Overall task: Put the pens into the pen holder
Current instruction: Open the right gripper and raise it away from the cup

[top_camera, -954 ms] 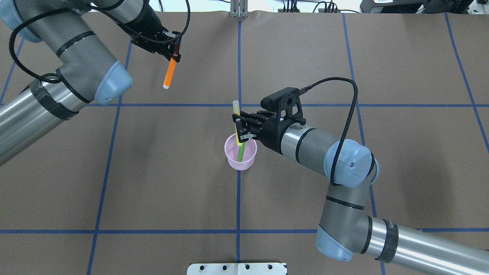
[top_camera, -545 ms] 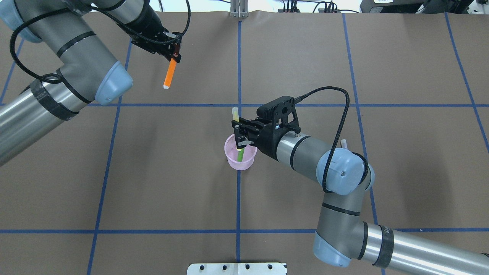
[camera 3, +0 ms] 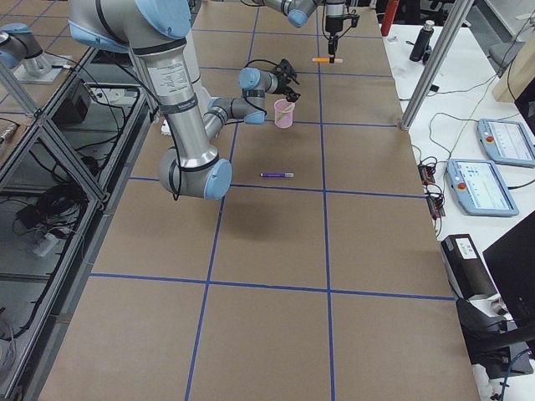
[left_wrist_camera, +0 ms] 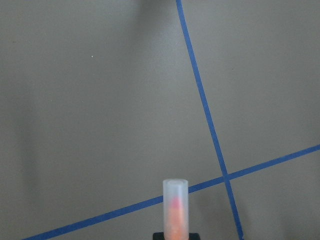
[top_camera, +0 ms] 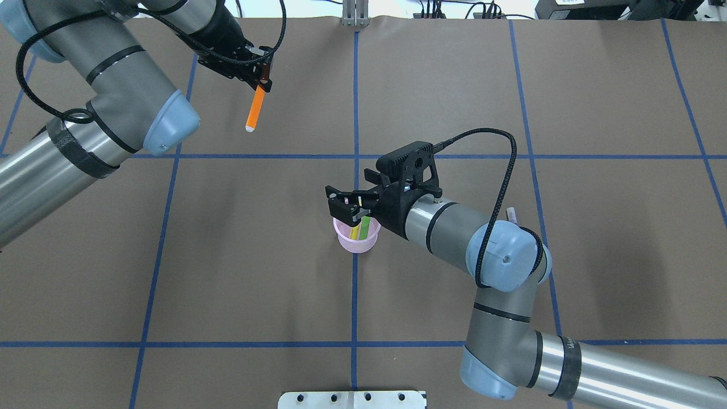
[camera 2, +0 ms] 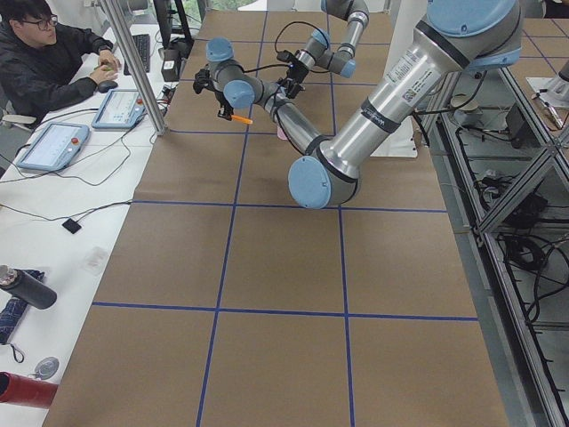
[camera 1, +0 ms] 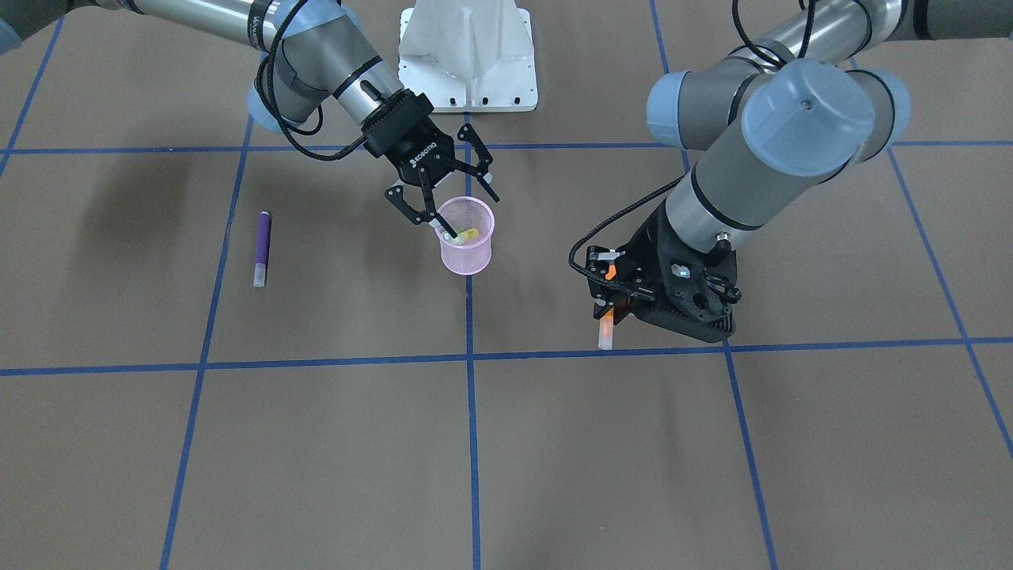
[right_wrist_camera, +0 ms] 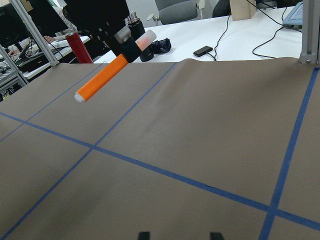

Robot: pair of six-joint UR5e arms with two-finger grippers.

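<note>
Right claw (camera 1: 459, 207) hangs open, empty, over pen holder (camera 1: 465, 255). Left claw (top_camera: 262, 84) grips orange pen (top_camera: 254, 111), long axis tilted downward; holder lies well apart, rightward.

Bright, even light falls from above, leaving only soft, faint shadows on the brown table (camera 1: 554, 443); the broadest is a dim patch far out on the robot's right. Pale glare streaks the arms' metal tubes (top_camera: 625, 369). In the left wrist view the orange pen (left_wrist_camera: 175, 210) sits blurred close to the lens, and in both side views the upright frame poles (camera 3: 430, 71) lean outward near the edges.
</note>
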